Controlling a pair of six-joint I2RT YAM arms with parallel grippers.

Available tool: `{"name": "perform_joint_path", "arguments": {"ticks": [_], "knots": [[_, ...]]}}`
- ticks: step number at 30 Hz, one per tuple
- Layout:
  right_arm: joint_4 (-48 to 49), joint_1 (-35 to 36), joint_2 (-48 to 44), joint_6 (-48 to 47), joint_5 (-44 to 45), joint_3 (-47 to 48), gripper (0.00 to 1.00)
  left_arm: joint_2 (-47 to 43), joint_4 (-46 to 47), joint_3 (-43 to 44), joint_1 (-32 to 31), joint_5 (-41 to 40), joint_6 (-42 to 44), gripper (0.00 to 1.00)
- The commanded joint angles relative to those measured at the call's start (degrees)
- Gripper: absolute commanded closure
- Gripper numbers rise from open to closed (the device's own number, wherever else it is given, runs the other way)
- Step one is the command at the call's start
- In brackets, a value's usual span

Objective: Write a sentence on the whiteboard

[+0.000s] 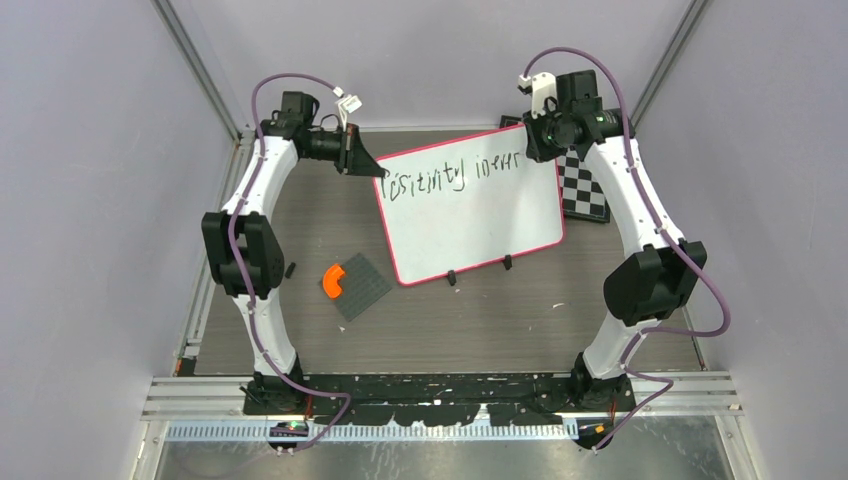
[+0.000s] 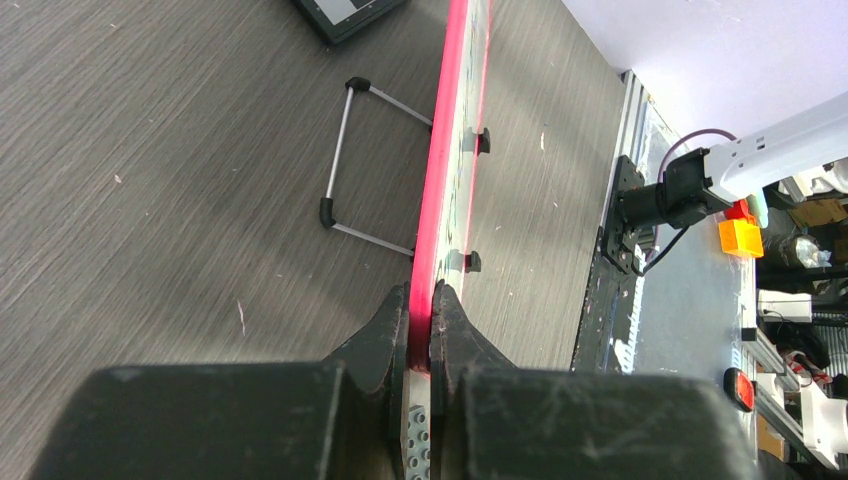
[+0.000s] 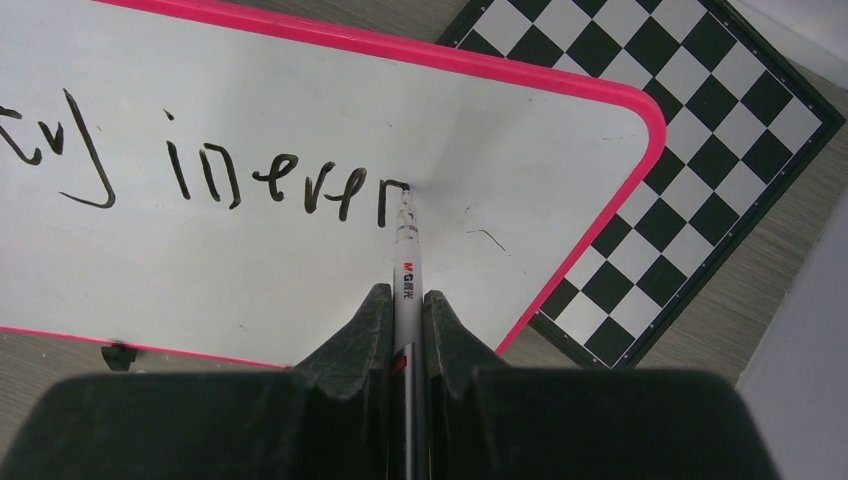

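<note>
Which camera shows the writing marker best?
The right wrist view: the marker sits in the right gripper, tip on the whiteboard. The top view hides it behind the arm; the left wrist view shows only the board's edge.

Dark wood-grain table. On it: tilted whiteboard, chessboard just beside its far-right corner. Grey studded plate lies near-left.

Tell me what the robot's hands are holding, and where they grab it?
The left gripper pinches the whiteboard by its pink edge; the right gripper holds a marker by its barrel.
</note>
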Motion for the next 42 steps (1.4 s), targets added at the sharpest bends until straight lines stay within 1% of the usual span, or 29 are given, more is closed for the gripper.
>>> {"name": "perform_joint_path", "arguments": {"ticks": [1,10,18,22,26,29,31,38,42], "knots": [[1.4,-0.52,-0.52,0.14,0.19,1.6,1.0,-1.52,2.04,-0.62,-0.19,-8.3,4.49,1.0],[0.71,-0.5,-3.05,0.03,-0.85,2.05,1.0,-1.68,2.07,-0.59,-0.36,-8.18,4.42,1.0],[0.71,-0.56,-0.23,-0.31,-0.68,2.72,1.0,-1.89,2.06,-0.66,-0.54,-8.34,4.47,1.0],[0.99,-0.9,-0.41,-0.28,-0.54,0.94,1.0,-1.95,1.95,-0.65,-0.54,-8.43,4.7,1.0],[1.94,-1.08,-2.43,-0.1,-0.66,-3.05,1.0,-1.77,1.92,-0.69,-0.54,-8.36,4.73,1.0],[2.02,-1.02,-3.39,-0.13,-0.92,-4.31,1.0,-1.65,1.97,-0.78,-0.54,-8.26,4.67,1.0],[1.95,-1.0,-3.45,-0.24,-0.57,-3.7,1.0,-1.58,2.07,-0.78,-0.63,-8.2,4.7,1.0],[1.57,-1.22,-0.7,-0.26,0.73,2.82,1.0,-1.78,2.11,-0.76,-0.69,-8.31,4.65,1.0],[1.43,-1.31,0.64,-0.13,0.79,4.26,1.0,-1.93,1.98,-0.96,-0.63,-8.45,4.89,1.0]]}}
